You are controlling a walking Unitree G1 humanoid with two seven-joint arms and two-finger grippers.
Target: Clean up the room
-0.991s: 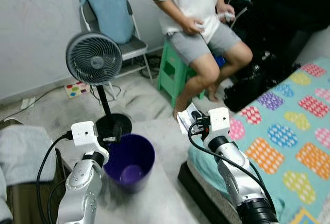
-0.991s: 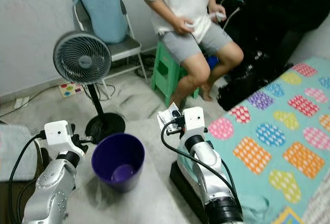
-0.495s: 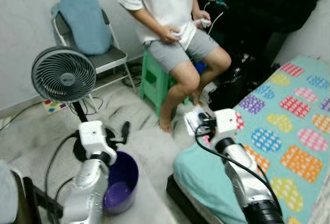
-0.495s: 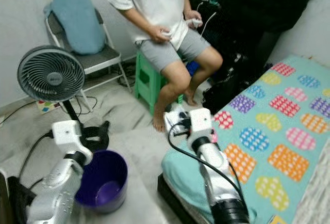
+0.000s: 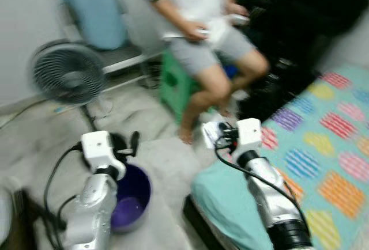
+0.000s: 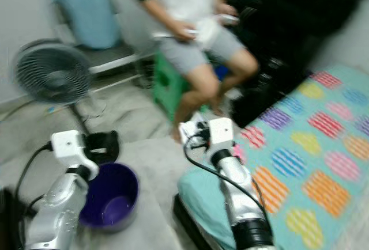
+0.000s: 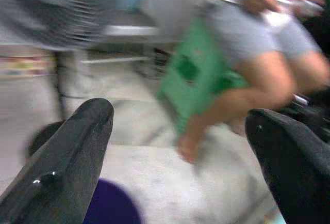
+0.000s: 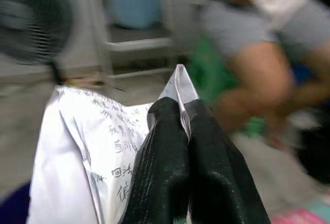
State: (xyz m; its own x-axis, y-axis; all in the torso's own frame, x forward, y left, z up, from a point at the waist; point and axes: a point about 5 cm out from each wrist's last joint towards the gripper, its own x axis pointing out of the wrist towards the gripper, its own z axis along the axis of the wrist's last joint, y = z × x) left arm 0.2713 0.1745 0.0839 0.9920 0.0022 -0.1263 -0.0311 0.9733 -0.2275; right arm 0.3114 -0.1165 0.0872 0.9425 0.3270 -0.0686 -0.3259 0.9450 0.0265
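the right gripper point(image 8: 183, 126) is pinching a thin, creased white paper bag point(image 8: 87, 157) printed with dark characters, above the bed's teal edge. the left gripper point(image 7: 175, 146) is gaping wide above a round purple bucket point(image 5: 131, 199) on grey floor.

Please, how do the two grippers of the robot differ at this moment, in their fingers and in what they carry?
The left gripper has its fingers wide apart and carries nothing, while the right gripper has its fingers pressed together on a white printed paper. The left gripper hangs above the purple bin; the right gripper is beside the bed. Both have black fingers on silver arms.
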